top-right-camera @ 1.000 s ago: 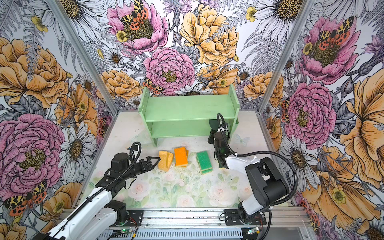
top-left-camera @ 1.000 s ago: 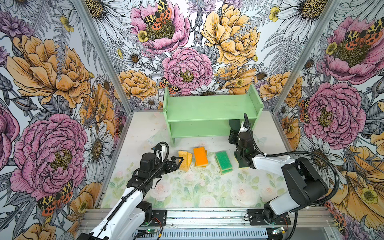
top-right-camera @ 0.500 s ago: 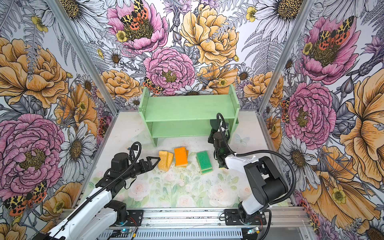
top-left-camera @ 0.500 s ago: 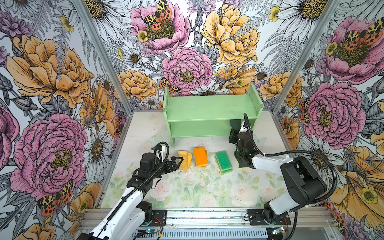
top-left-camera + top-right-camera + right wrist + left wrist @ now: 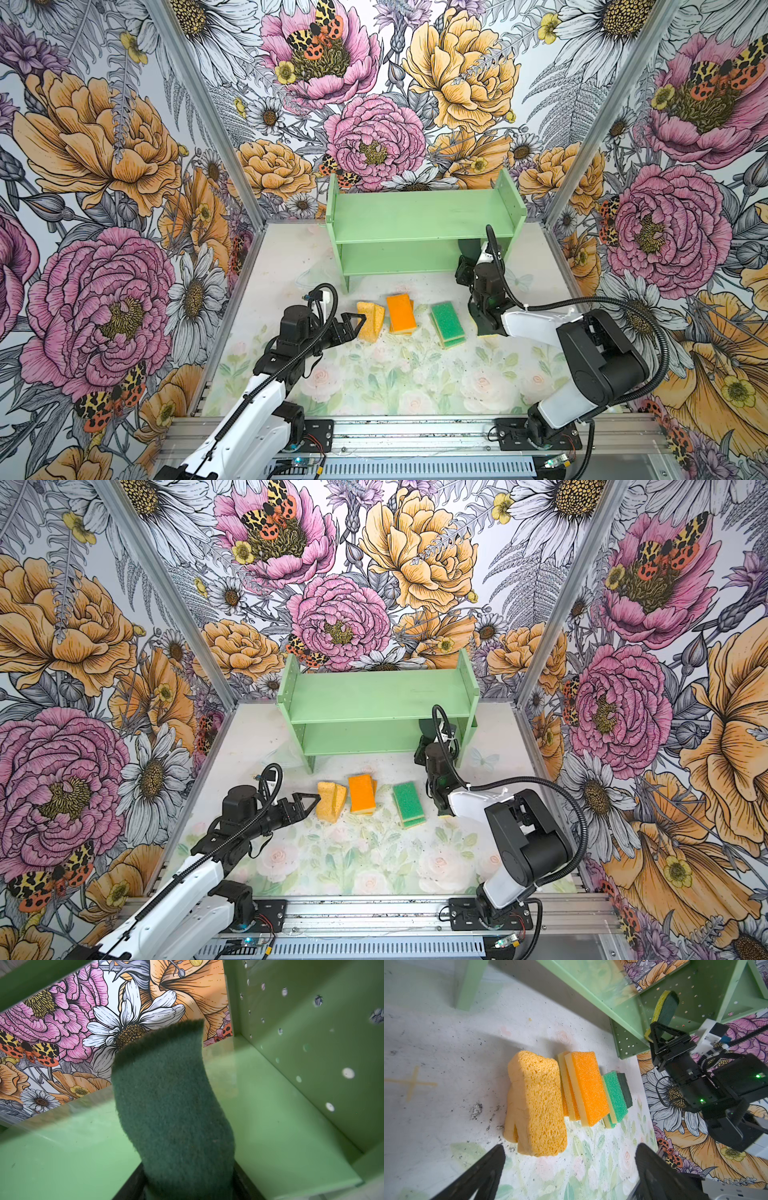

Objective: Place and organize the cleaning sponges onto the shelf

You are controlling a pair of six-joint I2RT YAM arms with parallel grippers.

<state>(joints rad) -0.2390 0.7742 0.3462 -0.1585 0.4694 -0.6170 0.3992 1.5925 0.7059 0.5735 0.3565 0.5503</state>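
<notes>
The mint-green shelf (image 5: 415,216) stands at the back of the table. My right gripper (image 5: 188,1167) reaches into the right end of its lower tier. It is opening around a wavy dark-green-topped sponge (image 5: 172,1105) that stands on edge over the lower board, also seen in the left wrist view (image 5: 667,1007). On the table in front lie two porous yellow sponges (image 5: 371,321), a stack of orange-topped sponges (image 5: 401,311) and two stacked green-topped sponges (image 5: 447,319). Another dark-green-topped sponge (image 5: 625,1088) lies to the right of the green ones. My left gripper (image 5: 356,323) is open just short of the yellow sponges.
Flowered walls close in the table on three sides. The shelf's perforated right side panel (image 5: 311,1053) stands close beside the sponge in the right gripper. The right arm (image 5: 540,324) lies low across the table to the right of the green-topped sponges. An aluminium rail (image 5: 415,432) runs along the front edge.
</notes>
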